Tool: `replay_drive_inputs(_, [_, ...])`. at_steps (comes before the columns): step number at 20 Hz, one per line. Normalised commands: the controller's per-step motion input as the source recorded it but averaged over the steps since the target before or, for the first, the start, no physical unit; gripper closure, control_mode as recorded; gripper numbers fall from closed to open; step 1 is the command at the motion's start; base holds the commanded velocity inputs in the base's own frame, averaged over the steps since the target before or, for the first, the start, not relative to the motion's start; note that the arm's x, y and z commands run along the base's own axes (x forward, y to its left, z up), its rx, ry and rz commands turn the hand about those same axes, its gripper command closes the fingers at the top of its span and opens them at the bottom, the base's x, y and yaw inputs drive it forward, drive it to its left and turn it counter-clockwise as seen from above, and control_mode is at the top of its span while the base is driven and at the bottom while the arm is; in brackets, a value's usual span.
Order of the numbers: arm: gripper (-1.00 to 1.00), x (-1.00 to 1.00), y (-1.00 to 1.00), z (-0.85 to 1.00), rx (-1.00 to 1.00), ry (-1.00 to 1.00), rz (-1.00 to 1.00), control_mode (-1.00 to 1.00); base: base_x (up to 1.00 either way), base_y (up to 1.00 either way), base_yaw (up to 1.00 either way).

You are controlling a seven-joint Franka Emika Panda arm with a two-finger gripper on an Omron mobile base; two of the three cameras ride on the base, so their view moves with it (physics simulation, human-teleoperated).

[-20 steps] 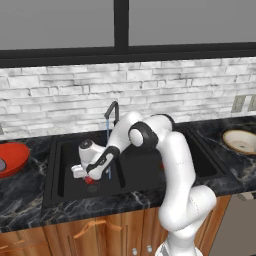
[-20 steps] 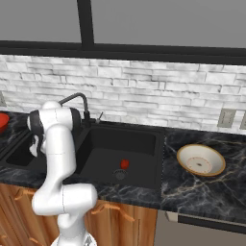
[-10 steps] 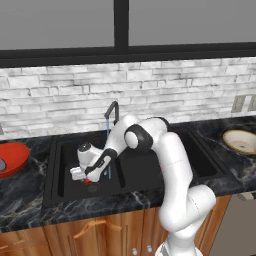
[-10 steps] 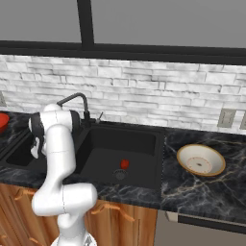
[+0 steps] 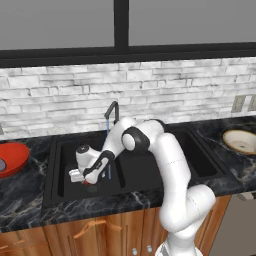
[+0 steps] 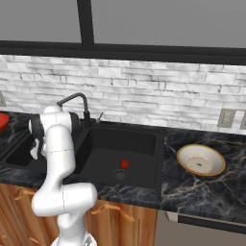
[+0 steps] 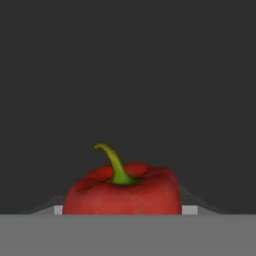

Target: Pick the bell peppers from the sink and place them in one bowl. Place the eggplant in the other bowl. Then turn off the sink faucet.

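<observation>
The gripper (image 5: 85, 179) is down in the left basin of the sink (image 5: 55, 165), right at a red bell pepper (image 7: 122, 192); the hand view puts that pepper close and centred, stem up, with the pale fingertips just visible there, one on each side of it. Judged from this, the step in hand is grasping the first pepper; it would go well if the fingers straddle the round body below its shoulder, keep clear of the green stem, and close squarely so it cannot squirt sideways on the smooth basin floor.

The second bell pepper (image 6: 124, 164) lies in the sink's right basin, just beside the drain; the tan bowl (image 6: 201, 160) sits on the counter to the right of the sink, well apart; the red bowl (image 5: 11, 159) stands left of the sink. The faucet (image 5: 112, 114) rises behind the sink's divider with a thin stream of water falling just beside the forearm; a straight lift should be steered around that spout.
</observation>
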Motion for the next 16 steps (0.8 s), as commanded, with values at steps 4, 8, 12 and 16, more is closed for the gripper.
replay_drive_inputs(4, [1.00,-0.05,0.01,0.29,0.00,0.00,0.00,-1.00,0.00,0.00,0.00])
replay_drive_inputs(8, [1.00,-0.15,-0.04,0.64,0.00,-0.01,-0.01,-1.00,0.00,0.00,0.00])
replay_drive_inputs(12, [1.00,-0.22,-0.16,0.72,0.00,-0.01,-0.02,-1.00,0.00,0.00,0.00])
replay_drive_inputs(16, [1.00,-0.31,-0.23,0.74,0.00,0.00,-0.03,-1.00,0.00,0.00,0.00])
